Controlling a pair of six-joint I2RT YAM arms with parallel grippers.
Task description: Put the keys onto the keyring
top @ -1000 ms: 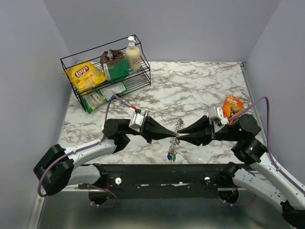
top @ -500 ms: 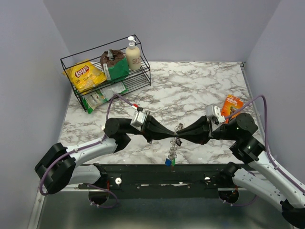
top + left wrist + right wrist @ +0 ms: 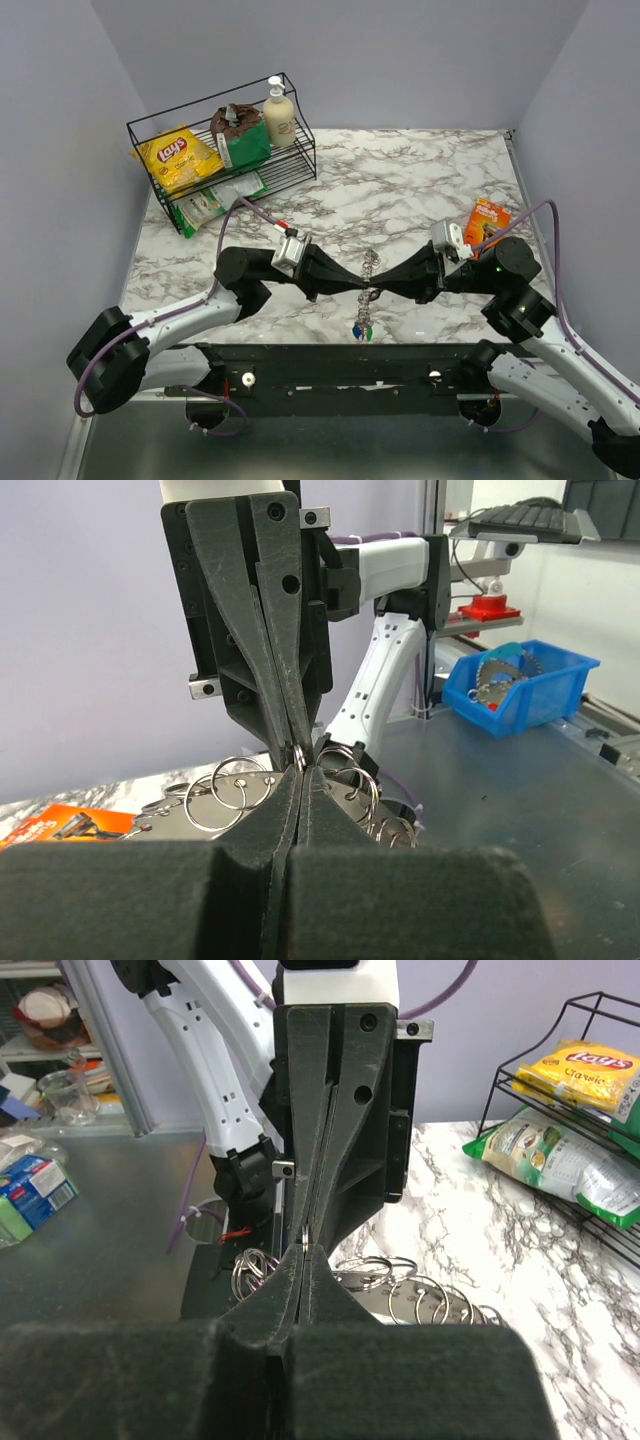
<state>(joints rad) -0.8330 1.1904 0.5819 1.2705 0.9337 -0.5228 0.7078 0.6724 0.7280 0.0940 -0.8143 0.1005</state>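
A white-and-grey marbled surface (image 3: 420, 180) fills the overhead view, carrying a black wire rack (image 3: 292, 168) at its far left corner. The left arm (image 3: 190, 315) and the right arm (image 3: 545, 360), both black and white, reach in from the near edge and meet nose to nose over the near middle of the surface. The rack's upper tier holds a yellow Lay's crisp bag (image 3: 178, 155), a green pouch with a brown top (image 3: 240, 140) and a cream pump bottle (image 3: 279, 115) standing upright at the right end. A white-and-green packet (image 3: 215, 198) lies on the tier below. A flat orange packet (image 3: 488, 222) lies on the marble near the right edge, just beyond the right arm's wrist. The left end effector (image 3: 362, 287) has its two dark tapered fingers pressed flat together. The right end effector (image 3: 380, 289) is likewise closed, its tips set against the other's. Both wrist views show a thin loop of wire pinched where the four fingertips meet. That loop belongs to the silvery metal keyring (image 3: 371, 266), which reads here as a bunch of linked split rings. It trails from just beyond the fingertips back toward the near edge, and several loose loops fan out to either side of the tips in the wrist views. The tiny keys (image 3: 361, 332) sit at the near end of the string, close to the surface's front edge. One blue and one green plastic head can be made out side by side; whether they rest on the marble or dangle above it cannot be told.
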